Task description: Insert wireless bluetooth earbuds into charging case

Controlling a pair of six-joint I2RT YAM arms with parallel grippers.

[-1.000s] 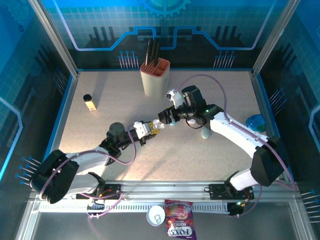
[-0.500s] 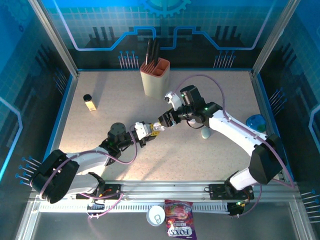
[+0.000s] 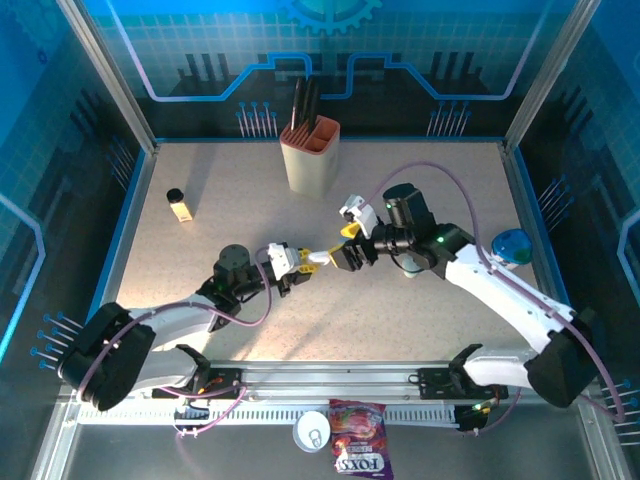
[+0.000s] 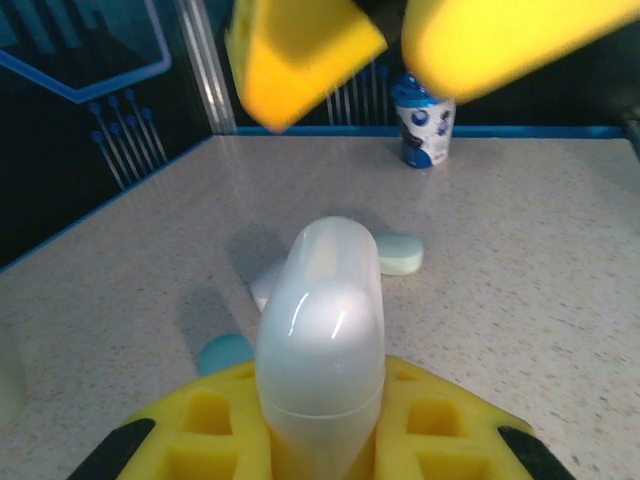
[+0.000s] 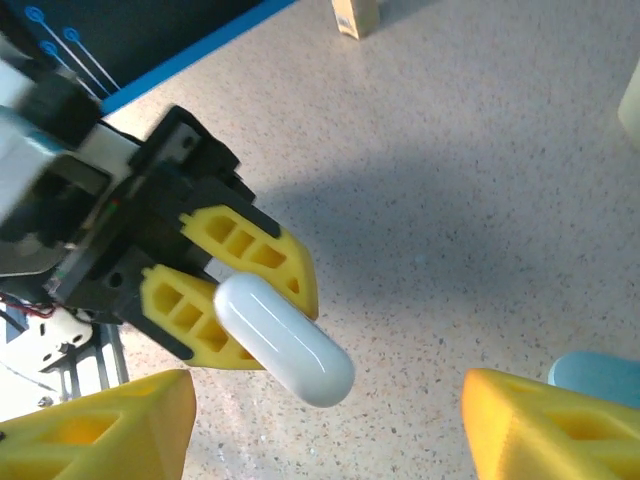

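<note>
Having turned a little, the right gripper (image 3: 345, 244) now has its open fingers lined up with the tip of the white charging case (image 3: 318, 258); its arm has swung outward, with the elbow nearer the blue cup (image 3: 511, 246); the left gripper (image 3: 292, 262) has not shifted. Left fingers are clenched on the case's near end, so the rounded capsule juts out above the table (image 3: 220, 180) toward the right gripper. Right fingers (image 5: 110, 430) are spread wide and hold nothing; the case's tip points at the gap between them but stops short of it. On the tabletop beyond the held case, a white earbud (image 4: 266, 285) lies half hidden behind it; a teal earbud (image 4: 224, 352) sits just beside the left fingers; a pale mint piece (image 4: 398, 253) rests a little farther on.
</note>
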